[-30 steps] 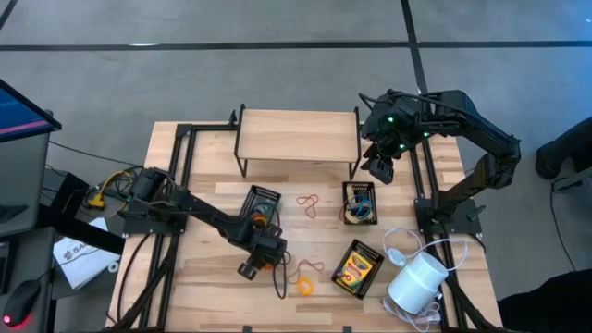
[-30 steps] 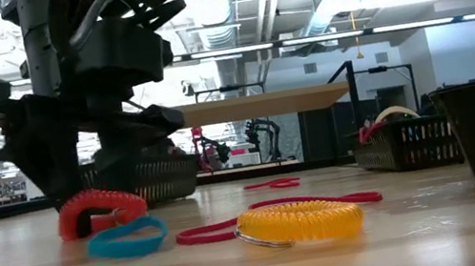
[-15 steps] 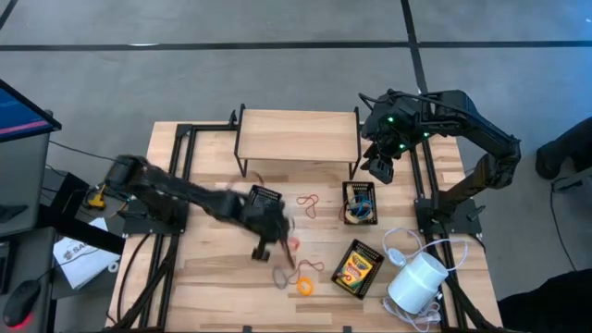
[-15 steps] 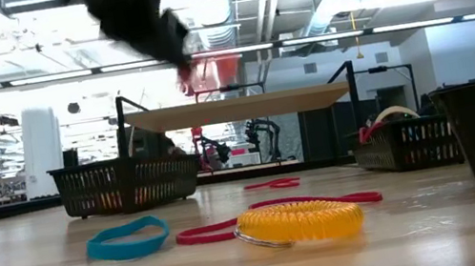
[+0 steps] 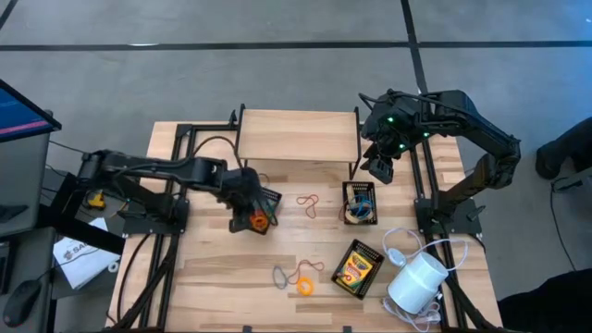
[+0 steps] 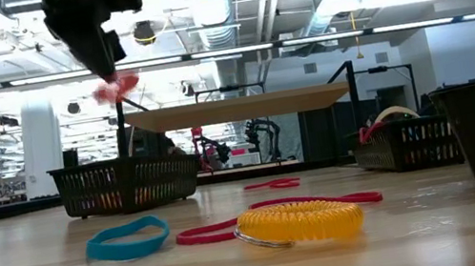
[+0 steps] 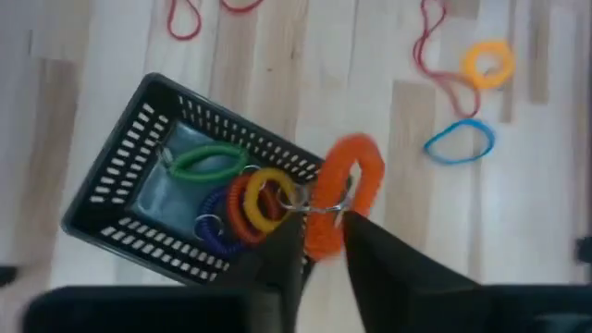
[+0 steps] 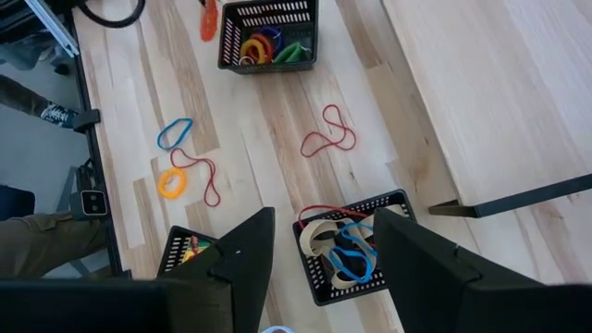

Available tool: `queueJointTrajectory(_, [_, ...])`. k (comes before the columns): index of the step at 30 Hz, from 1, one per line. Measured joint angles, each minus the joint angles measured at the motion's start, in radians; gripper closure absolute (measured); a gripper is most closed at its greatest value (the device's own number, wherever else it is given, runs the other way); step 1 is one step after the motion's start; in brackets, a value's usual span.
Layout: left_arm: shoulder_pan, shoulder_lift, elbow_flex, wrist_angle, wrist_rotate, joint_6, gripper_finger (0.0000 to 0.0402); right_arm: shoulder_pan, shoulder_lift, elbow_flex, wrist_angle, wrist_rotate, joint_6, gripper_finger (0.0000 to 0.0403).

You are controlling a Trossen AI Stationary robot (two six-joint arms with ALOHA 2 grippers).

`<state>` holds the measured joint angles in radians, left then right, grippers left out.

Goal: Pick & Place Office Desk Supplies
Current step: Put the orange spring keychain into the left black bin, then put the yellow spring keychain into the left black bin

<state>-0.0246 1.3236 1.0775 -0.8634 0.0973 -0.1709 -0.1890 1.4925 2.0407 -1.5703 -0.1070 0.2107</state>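
My left gripper (image 5: 248, 205) is shut on an orange coiled elastic loop (image 7: 347, 190) and hangs above the near edge of a black mesh tray (image 7: 139, 157). The tray holds green, yellow, orange and purple coils. In the low view the loop (image 6: 117, 87) hangs high above the table. A yellow coil (image 5: 304, 287), a blue loop (image 5: 280, 275) and a red loop (image 5: 314, 267) lie flat on the table near the front. A crayon box (image 5: 356, 268) lies flat at the front right. My right gripper (image 5: 379, 168) is open and empty above a second tray (image 5: 359, 203). My left gripper pinches the orange loop's near part (image 7: 322, 239) between its two fingers, beside a small metal ring. The fingers come from above, pointing down. The loop hangs below the fingertips, clear of the table and of the tray.
A wooden shelf (image 5: 298, 135) stands at the table's far side. A second red loop (image 5: 310, 203) lies between the two trays. A white cylinder with a cord (image 5: 416, 282) lies at the front right. The right tray (image 8: 356, 245) holds several loops.
My left gripper has risen from the table near the front, carrying the orange loop up with it. It has gone toward the far edge and a little left, over to the left tray. The blue, yellow and red loops have stayed where they were.
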Motion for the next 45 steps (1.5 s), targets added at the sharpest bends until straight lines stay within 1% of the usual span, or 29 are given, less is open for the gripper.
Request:
queueJointTrajectory(4, [0.006, 0.050, 0.001, -0.005, -0.102, 0.037, 0.0258, 0.000, 0.000, 0.000, 0.000, 0.000, 0.000, 0.0220])
queueJointTrajectory(7, [0.024, 0.103, 0.001, -0.026, -0.114, 0.036, 0.0204, 0.000, 0.000, 0.000, 0.000, 0.000, 0.000, 0.0220])
queueJointTrajectory(8, [0.029, 0.118, 0.000, -0.027, -0.086, 0.034, 0.0189, 0.000, 0.000, 0.000, 0.000, 0.000, 0.000, 0.0220])
queueJointTrajectory(9, [0.032, 0.131, 0.000, -0.012, -0.032, 0.024, 0.0177, 0.000, 0.000, 0.000, 0.000, 0.000, 0.000, 0.0220])
queueJointTrajectory(10, [0.034, 0.140, 0.005, 0.048, 0.042, -0.002, 0.0168, 0.000, 0.000, 0.000, 0.000, 0.000, 0.000, 0.0220])
queueJointTrajectory(12, [0.020, 0.140, 0.031, 0.250, 0.180, -0.082, 0.0158, 0.000, 0.000, 0.000, 0.000, 0.000, 0.000, 0.0220])
queueJointTrajectory(13, [0.007, 0.138, 0.057, 0.393, 0.217, -0.116, 0.0158, 0.000, 0.000, 0.000, 0.000, 0.000, -0.002, 0.0220])
queueJointTrajectory(14, [-0.009, 0.137, 0.086, 0.513, 0.221, -0.133, 0.0159, 0.000, 0.000, 0.000, 0.000, 0.000, -0.005, 0.0220])
queueJointTrajectory(15, [-0.026, 0.135, 0.117, 0.596, 0.198, -0.131, 0.0163, -0.002, 0.000, 0.000, 0.000, 0.000, -0.006, 0.0220])
queueJointTrajectory(17, [-0.048, 0.160, 0.195, 0.650, 0.107, -0.084, 0.0174, -0.011, 0.000, 0.000, 0.000, 0.000, -0.012, 0.0220])
queueJointTrajectory(18, [-0.051, 0.183, 0.236, 0.630, 0.090, -0.055, 0.0180, -0.017, 0.000, 0.000, 0.001, 0.000, -0.015, 0.0220])
queueJointTrajectory(20, [-0.050, 0.247, 0.307, 0.517, 0.088, -0.021, 0.0193, -0.029, 0.000, 0.000, 0.001, 0.000, -0.016, 0.0220])
queueJointTrajectory(23, [-0.069, 0.373, 0.379, 0.401, 0.155, 0.042, 0.0208, -0.056, 0.000, 0.000, 0.001, 0.000, -0.016, 0.0220])
queueJointTrajectory(25, [-0.104, 0.459, 0.418, 0.363, 0.216, 0.090, 0.0215, -0.076, 0.000, 0.000, 0.000, 0.000, -0.016, 0.0220])
queueJointTrajectory(28, [-0.155, 0.545, 0.455, 0.292, 0.241, 0.169, 0.0220, -0.099, 0.000, 0.000, 0.000, 0.001, -0.016, 0.0220])
queueJointTrajectory(31, [-0.185, 0.587, 0.461, 0.300, 0.235, 0.222, 0.0221, -0.111, -0.001, 0.000, 0.000, 0.002, -0.023, 0.0220])
queueJointTrajectory(36, [-0.199, 0.655, 0.462, 0.396, 0.278, 0.242, 0.0213, -0.134, -0.001, 0.000, 0.000, 0.002, -0.038, 0.0220])
queueJointTrajectory(41, [-0.199, 0.746, 0.462, 0.388, 0.278, 0.249, 0.0207, -0.161, -0.001, 0.000, 0.000, 0.003, -0.051, 0.0220])
queueJointTrajectory(45, [-0.223, 0.818, 0.462, 0.403, 0.275, 0.250, 0.0207, -0.182, -0.001, 0.000, 0.000, 0.002, -0.061, 0.0220])
